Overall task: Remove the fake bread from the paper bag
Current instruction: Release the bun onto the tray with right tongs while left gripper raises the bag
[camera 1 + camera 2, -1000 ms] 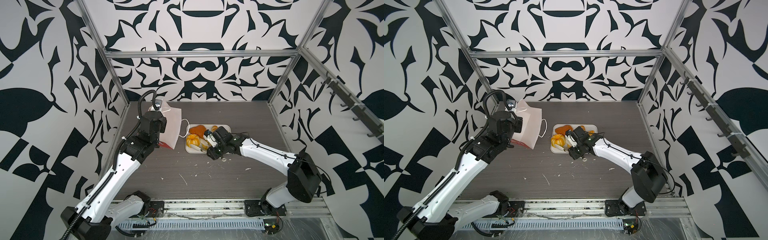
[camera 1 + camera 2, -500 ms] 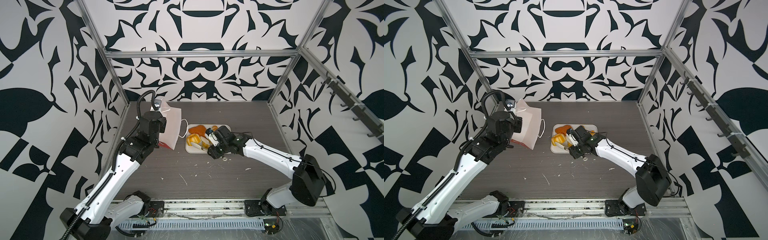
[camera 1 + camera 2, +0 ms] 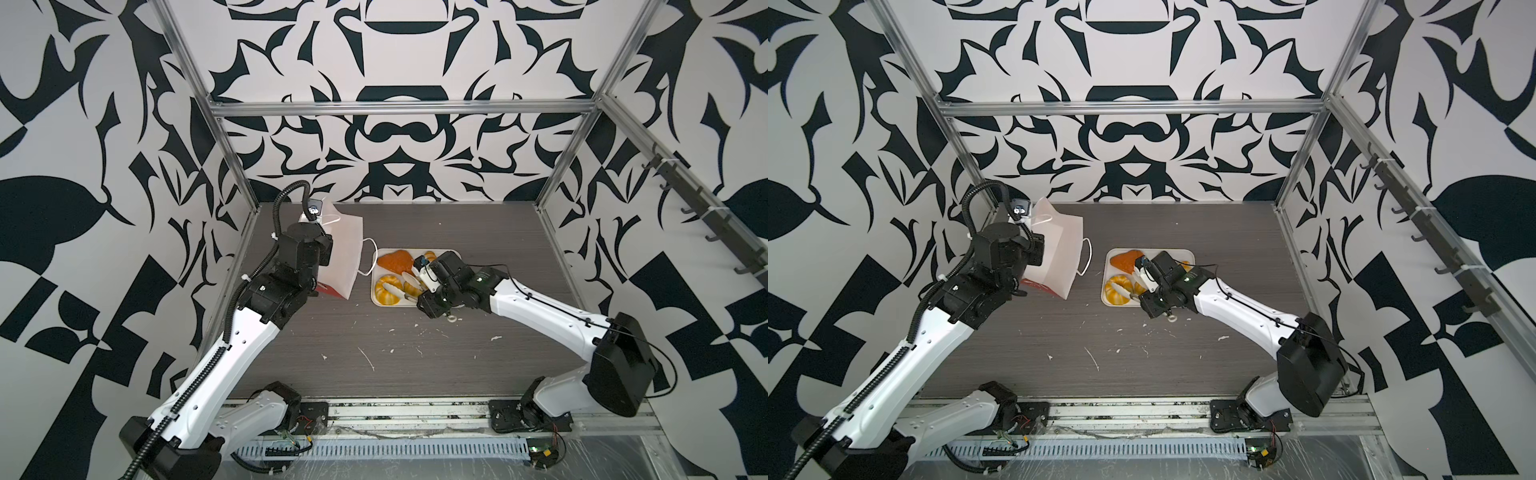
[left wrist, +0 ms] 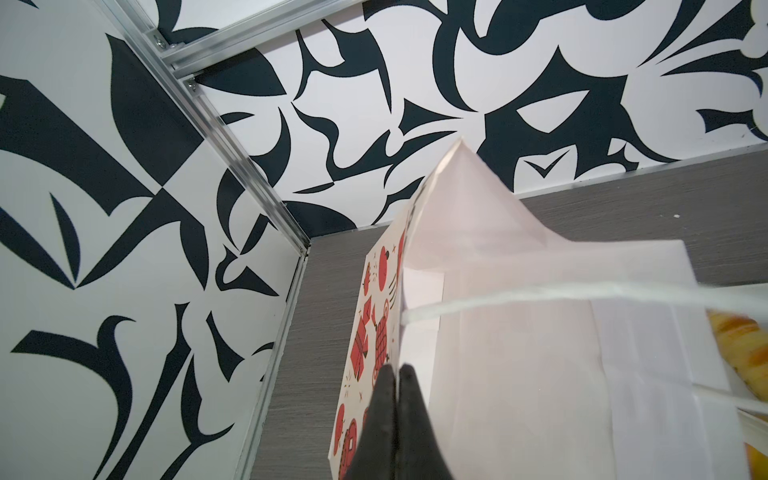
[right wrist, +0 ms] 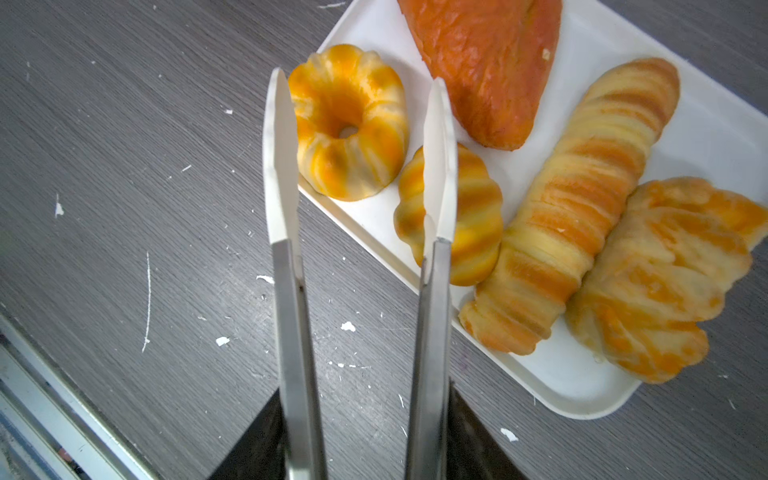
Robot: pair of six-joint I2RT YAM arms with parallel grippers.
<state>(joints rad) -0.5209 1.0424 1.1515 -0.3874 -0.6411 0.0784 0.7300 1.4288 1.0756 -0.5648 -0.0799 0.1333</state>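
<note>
There are five pieces of fake bread (image 3: 395,261): one triangular croissant (image 5: 486,62), one ring bun (image 5: 349,124), one round ridged bun (image 5: 478,216), one long twisted stick (image 5: 582,208) and one short lumpy loaf (image 5: 665,278). There is one white tray (image 5: 706,133), one paper bag (image 3: 343,253) and one pair of tongs (image 5: 293,291).

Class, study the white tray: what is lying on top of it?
Five toy breads: a ring bun, a ridged bun, a twisted stick, a lumpy loaf and an orange-brown croissant. The tray floor beneath them is covered; tongs hide part of the ridged bun.
</note>
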